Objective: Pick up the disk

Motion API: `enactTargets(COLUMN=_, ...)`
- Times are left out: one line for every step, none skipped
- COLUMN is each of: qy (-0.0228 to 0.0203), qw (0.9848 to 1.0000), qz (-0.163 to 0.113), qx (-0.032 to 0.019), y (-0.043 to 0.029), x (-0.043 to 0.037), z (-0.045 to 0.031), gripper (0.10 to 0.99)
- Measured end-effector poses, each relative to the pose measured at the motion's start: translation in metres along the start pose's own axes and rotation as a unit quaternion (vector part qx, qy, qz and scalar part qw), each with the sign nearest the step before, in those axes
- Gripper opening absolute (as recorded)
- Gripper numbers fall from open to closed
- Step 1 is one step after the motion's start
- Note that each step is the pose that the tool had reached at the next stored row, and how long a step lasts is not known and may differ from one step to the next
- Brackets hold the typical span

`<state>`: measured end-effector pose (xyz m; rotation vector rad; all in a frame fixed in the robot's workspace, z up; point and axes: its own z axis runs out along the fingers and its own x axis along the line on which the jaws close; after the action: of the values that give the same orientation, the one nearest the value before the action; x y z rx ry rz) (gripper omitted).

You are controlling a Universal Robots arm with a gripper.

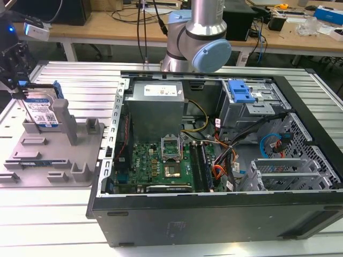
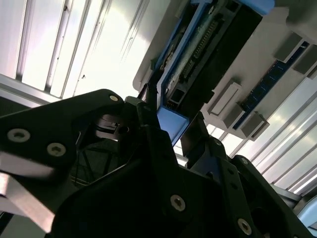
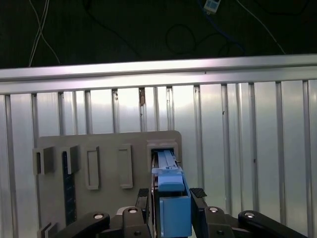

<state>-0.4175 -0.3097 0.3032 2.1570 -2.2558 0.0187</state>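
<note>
Your gripper (image 3: pixel 172 194) squeezes the disk (image 3: pixel 167 163), which stands on its edge between the jaws, in the grey fixture (image 3: pixel 133 141).

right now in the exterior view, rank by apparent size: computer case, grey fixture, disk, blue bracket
1. computer case
2. grey fixture
3. disk
4. blue bracket
Last two look close, bracket is farther back, so unsure.

disk (image 1: pixel 42 111): silver body, blue-and-white label (barcode stripes), blue side rails; fixture (image 1: pixel 59 160) flat grey; gripper (image 3: pixel 171 201) black; table (image 1: pixel 86 80) silver, ribbed slats; PC case (image 1: pixel 214 219) black; motherboard (image 1: pixel 155 166) green; drive-bay bracket (image 1: pixel 240 91) bright blue; cables (image 1: pixel 217 172) orange, blue, black; arm (image 1: pixel 206 51) silver, pale-blue caps
</note>
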Motion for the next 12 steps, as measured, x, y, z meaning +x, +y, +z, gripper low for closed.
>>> enactTargets(qy=0.0, qw=1.0, qz=0.0, qx=0.0, y=-0.0004, x=-0.0001, z=0.0003, gripper=0.451)
enactTargets(qy=0.0, qw=1.0, qz=0.0, qx=0.0001, y=-0.0009, x=-0.0002, z=0.0008, gripper=0.451)
enactTargets(qy=0.0, qw=1.0, qz=0.0, qx=0.0, y=-0.001, x=-0.0002, z=0.0011, gripper=0.451)
enactTargets(qy=0.0, qw=1.0, qz=0.0, qx=-0.0001, y=-0.0011, x=-0.0002, z=0.0015, gripper=0.451)
enactTargets(qy=0.0, qw=1.0, qz=0.0, qx=0.0, y=-0.0011, x=-0.0003, z=0.0025, gripper=0.451)
enactTargets(qy=0.0, qw=1.0, qz=0.0, qx=-0.0001, y=-0.0011, x=-0.0003, z=0.0029, gripper=0.451)
enactTargets(qy=0.0, qw=1.0, qz=0.0, qx=-0.0001, y=-0.0011, x=-0.0003, z=0.0035, gripper=0.451)
enactTargets(qy=0.0, qw=1.0, qz=0.0, qx=-0.0001, y=-0.0011, x=-0.0003, z=0.0042, gripper=0.451)
enactTargets(qy=0.0, qw=1.0, qz=0.0, qx=-0.0001, y=-0.0011, x=-0.0003, z=0.0047, gripper=0.451)
enactTargets(qy=0.0, qw=1.0, qz=0.0, qx=-0.0001, y=-0.0011, x=-0.0003, z=0.0052, gripper=0.451)
enactTargets(qy=0.0001, qw=1.0, qz=0.0, qx=-0.0002, y=-0.001, x=-0.0003, z=0.0054, gripper=0.451)
enactTargets(qy=0.0, qw=1.0, qz=0.0, qx=-0.0001, y=-0.0011, x=-0.0003, z=0.0055, gripper=0.451)
